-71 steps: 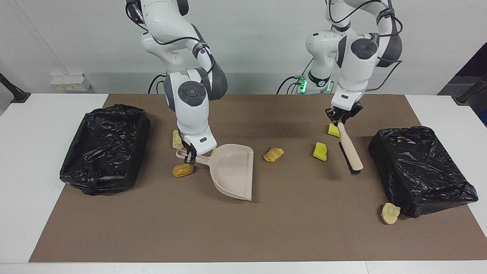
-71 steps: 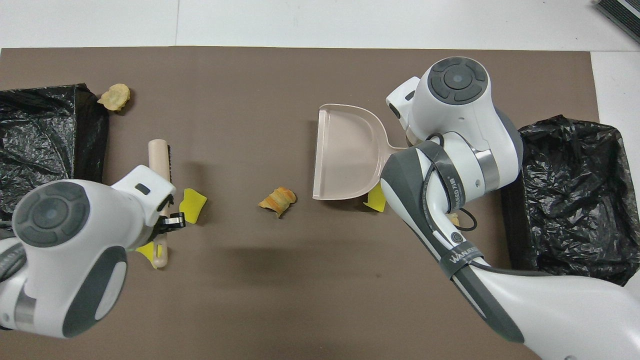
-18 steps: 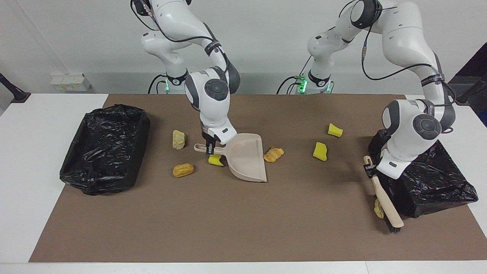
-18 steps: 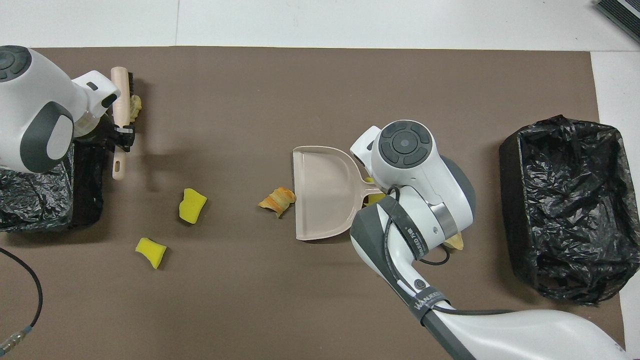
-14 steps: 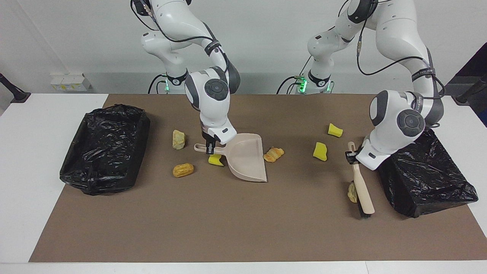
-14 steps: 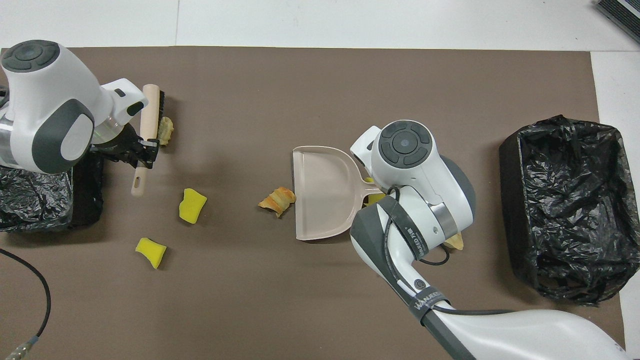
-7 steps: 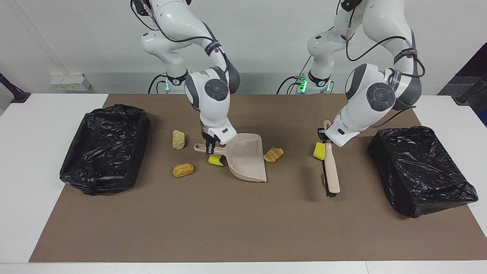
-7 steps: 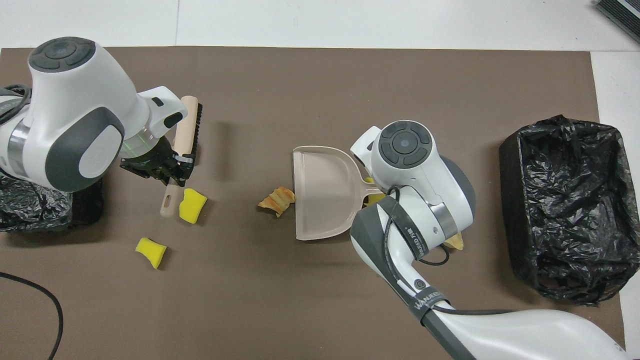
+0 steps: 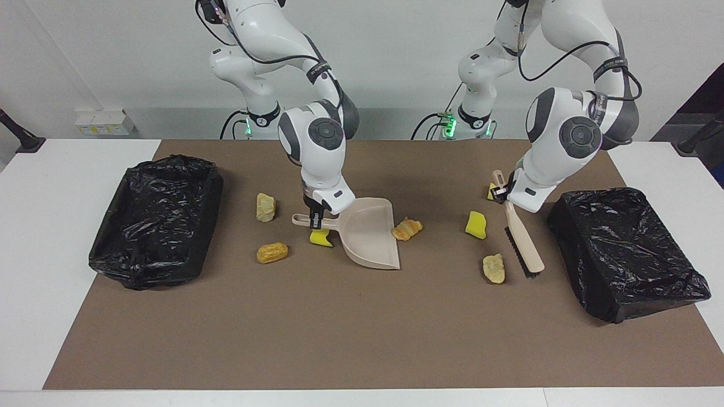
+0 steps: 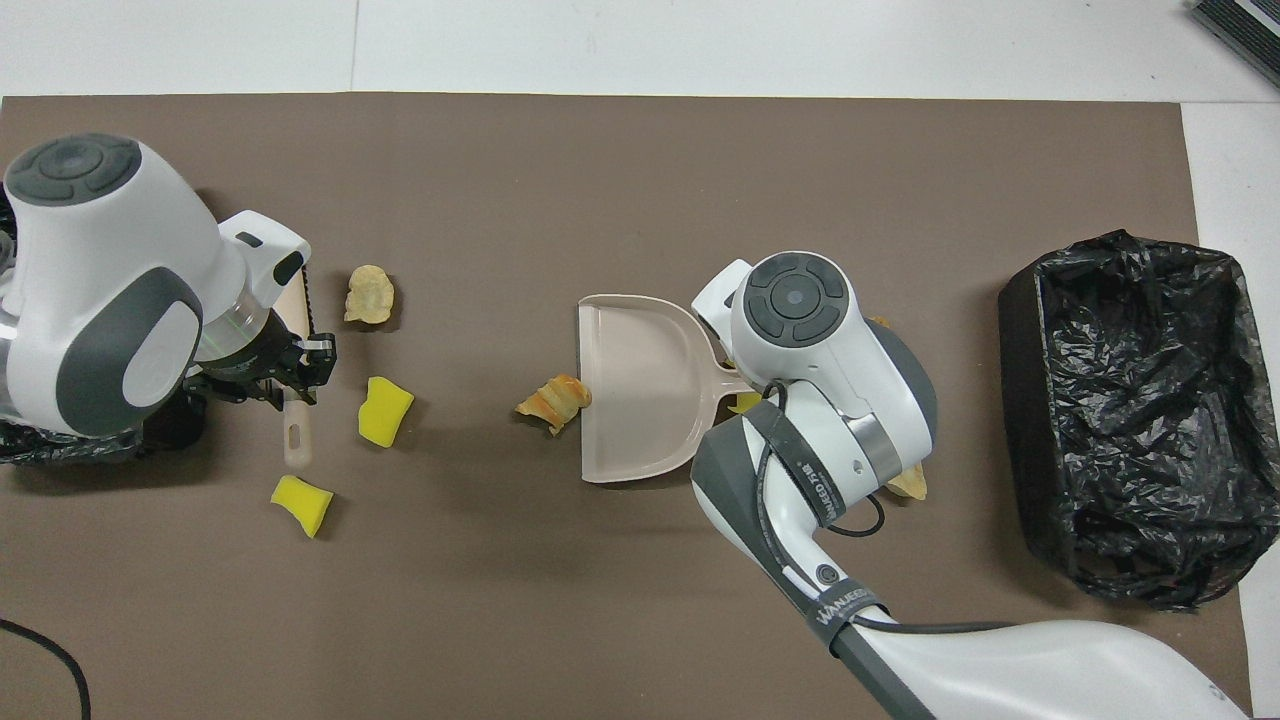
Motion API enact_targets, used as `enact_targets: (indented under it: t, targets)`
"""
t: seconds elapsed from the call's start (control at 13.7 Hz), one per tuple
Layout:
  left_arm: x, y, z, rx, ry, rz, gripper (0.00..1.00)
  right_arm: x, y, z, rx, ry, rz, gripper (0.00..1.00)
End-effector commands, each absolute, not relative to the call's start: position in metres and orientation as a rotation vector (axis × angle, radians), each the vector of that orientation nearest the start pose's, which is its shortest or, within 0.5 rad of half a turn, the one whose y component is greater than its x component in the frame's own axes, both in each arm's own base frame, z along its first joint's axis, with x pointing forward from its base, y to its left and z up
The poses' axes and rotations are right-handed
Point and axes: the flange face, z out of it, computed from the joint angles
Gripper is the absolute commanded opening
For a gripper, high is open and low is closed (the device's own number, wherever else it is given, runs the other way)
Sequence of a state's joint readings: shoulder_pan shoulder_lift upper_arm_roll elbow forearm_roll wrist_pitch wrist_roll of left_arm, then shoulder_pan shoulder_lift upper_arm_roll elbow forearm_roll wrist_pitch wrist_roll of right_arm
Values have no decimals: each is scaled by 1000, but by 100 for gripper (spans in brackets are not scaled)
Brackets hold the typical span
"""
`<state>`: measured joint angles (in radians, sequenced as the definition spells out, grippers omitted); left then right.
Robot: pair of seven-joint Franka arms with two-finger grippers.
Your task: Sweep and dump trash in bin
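While the right gripper (image 9: 314,219) clamps the beige plastic dustpan (image 9: 370,233), the left gripper (image 9: 500,193), shut on the beige black-bristled brush (image 9: 523,241), has the pale crumbly lump (image 9: 494,267) just beside the bristles, toward the pan.

Both arms are wearing glossy white shells with dark grey joint bands and round grey caps ringed by small raised segments. Black cables are looping along the upper links, strapped down by black bands carrying white lettering. Green lights are glowing at both bases. The left pincer (image 9: 500,193) and the right pincer (image 9: 314,220) are showing small black fingers under white wrist blocks.
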<state>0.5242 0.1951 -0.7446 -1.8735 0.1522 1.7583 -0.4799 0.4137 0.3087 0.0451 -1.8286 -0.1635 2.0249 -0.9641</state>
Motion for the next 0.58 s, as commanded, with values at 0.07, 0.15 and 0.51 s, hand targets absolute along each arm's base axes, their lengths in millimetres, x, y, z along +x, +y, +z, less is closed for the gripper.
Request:
enact_targets:
  t: [0.07,0.15,0.51]
  targets:
    - [547,-72,389,-3063,-64,296,0,551,280,348,-2408,-2171,199,0]
    - [549,-72,382,-3086,53,302,0,551,280,347,-2411,-2168,201,0]
    - [528,-130,365,-3057,426,402,0,551,280,347,-2413,-2166,201,0]
